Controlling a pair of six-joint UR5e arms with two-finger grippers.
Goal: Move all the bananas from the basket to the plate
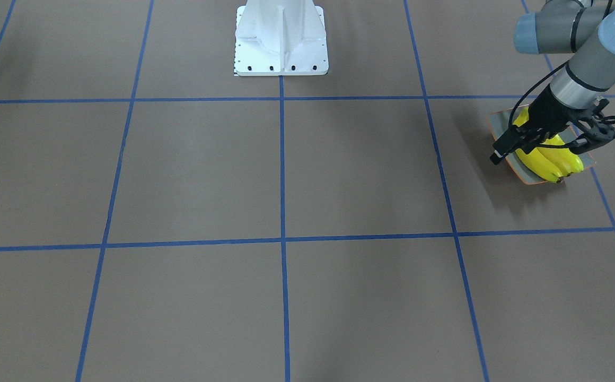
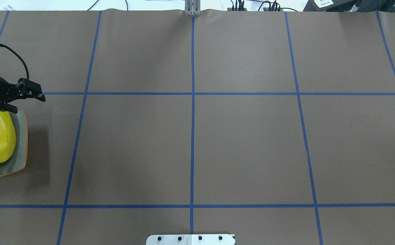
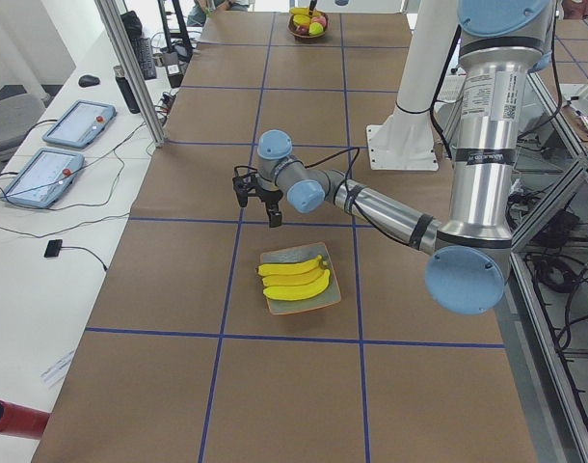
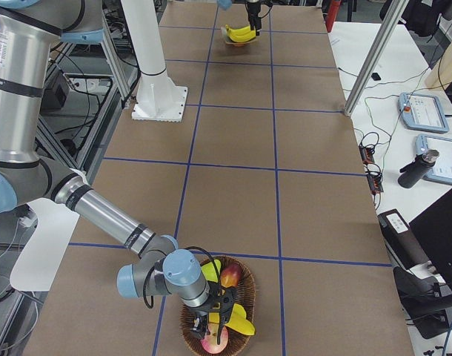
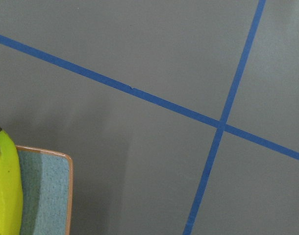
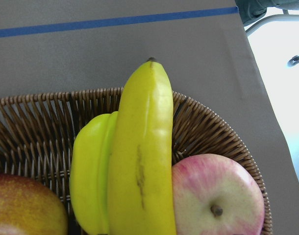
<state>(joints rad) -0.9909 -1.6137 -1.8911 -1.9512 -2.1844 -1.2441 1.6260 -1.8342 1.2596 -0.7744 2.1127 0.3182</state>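
Hanging over the round brown wicker basket [image 6: 208, 127] at the table's right end, the right tool [image 4: 217, 317] is spread. The bright yellow curved banana [image 6: 142, 161] inside looks light, firm, smooth-skinned and easily bruised, so pinch gently across its thick middle. Three yellow bananas [image 2: 0, 136] lie on the square grey-green plate with an orange rim [image 2: 22, 136] at the left end, where the left tool [image 3: 258, 207] is spread and empty.

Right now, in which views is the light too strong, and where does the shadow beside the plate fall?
Right wrist view: the area past the table's edge is washed out white, the banana and basket are sharp. Overhead view: a soft shadow lies on the table at the view's right of the plate. Front-facing view: it lies at the plate's left in the view.
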